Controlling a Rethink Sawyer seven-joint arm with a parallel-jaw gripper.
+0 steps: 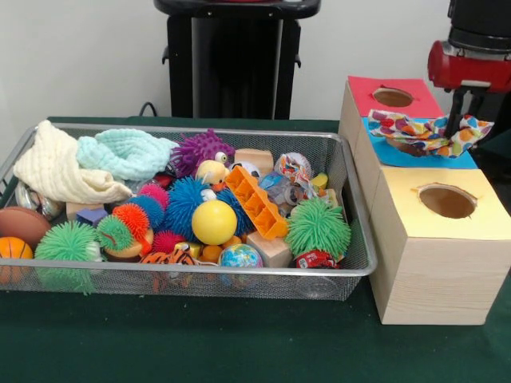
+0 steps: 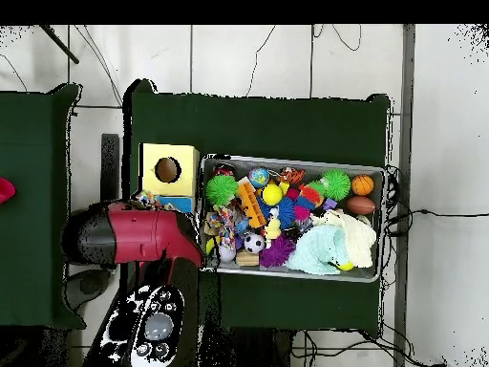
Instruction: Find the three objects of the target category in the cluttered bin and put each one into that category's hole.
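My gripper [image 1: 457, 126] hangs at the right, above the blue-topped box, and is shut on a white polka-dot cloth [image 1: 423, 132]. The cloth droops over the blue surround and covers most of its hole. The pale wooden box [image 1: 435, 271] stands nearer the camera, and its yellow-surround hole [image 1: 447, 201] is open and uncovered. It also shows in the overhead view [image 2: 167, 170]. The silver wire basket [image 1: 200, 270] lies to the left, full of toys. A crumpled white patterned piece [image 1: 293, 166] lies at its back right; I cannot tell whether it is cloth. In the overhead view the red arm [image 2: 134, 234] hides the gripper.
A red-topped box [image 1: 391, 96] stands behind the blue-topped one [image 1: 415, 155]. The basket holds spiky rubber balls, a yellow ball [image 1: 214, 222], an orange block [image 1: 255, 201], wooden blocks, and cream [image 1: 56, 167] and pale green [image 1: 128, 152] knitted cloths. The black pedestal [image 1: 235, 56] stands behind.
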